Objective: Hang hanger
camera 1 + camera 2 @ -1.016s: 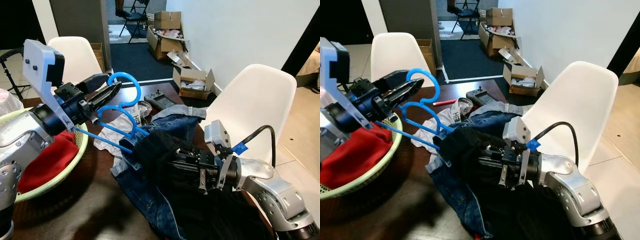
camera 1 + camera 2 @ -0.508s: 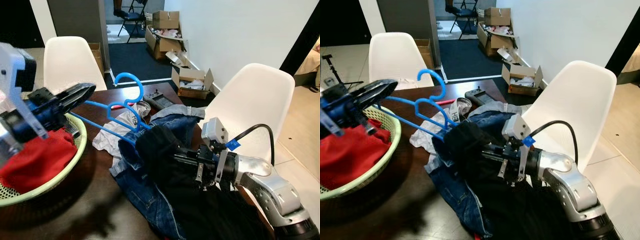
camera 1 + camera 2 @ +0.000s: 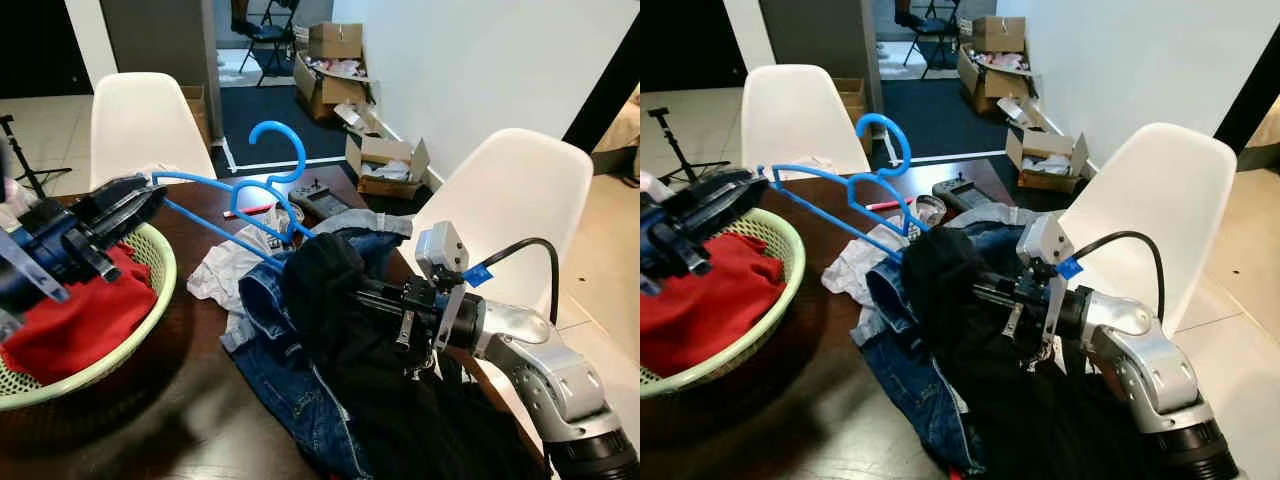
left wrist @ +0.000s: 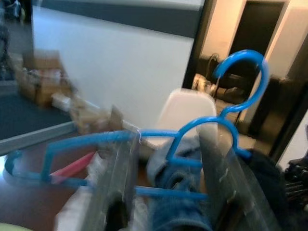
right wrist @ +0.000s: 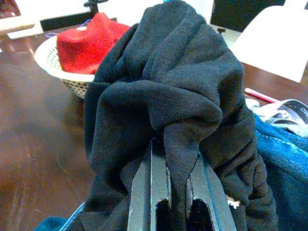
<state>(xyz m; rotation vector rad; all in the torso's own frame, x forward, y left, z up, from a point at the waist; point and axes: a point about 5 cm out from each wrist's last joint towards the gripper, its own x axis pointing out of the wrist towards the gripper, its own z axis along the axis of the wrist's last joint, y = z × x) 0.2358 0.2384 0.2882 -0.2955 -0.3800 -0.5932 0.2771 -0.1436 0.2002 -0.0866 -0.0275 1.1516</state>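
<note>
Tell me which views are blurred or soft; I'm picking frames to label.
Left wrist view: soft throughout, its tool fingers smeared and see-through, the blue hanger hazy. Right wrist view: sharp on the black cloth; the red cloth in the basket behind is a little soft. Eye views: mostly crisp, left tool slightly blurred, right tool clear.

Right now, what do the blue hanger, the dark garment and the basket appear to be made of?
Blue hanger, held by the left pincer: likely moulded plastic, thin smooth uniform bars. Black garment, pinched by the right pincer: soft knit, probably cotton jersey, matte with fine weave. Pale green basket: seemingly plastic, perforated wall and smooth rim.
</note>
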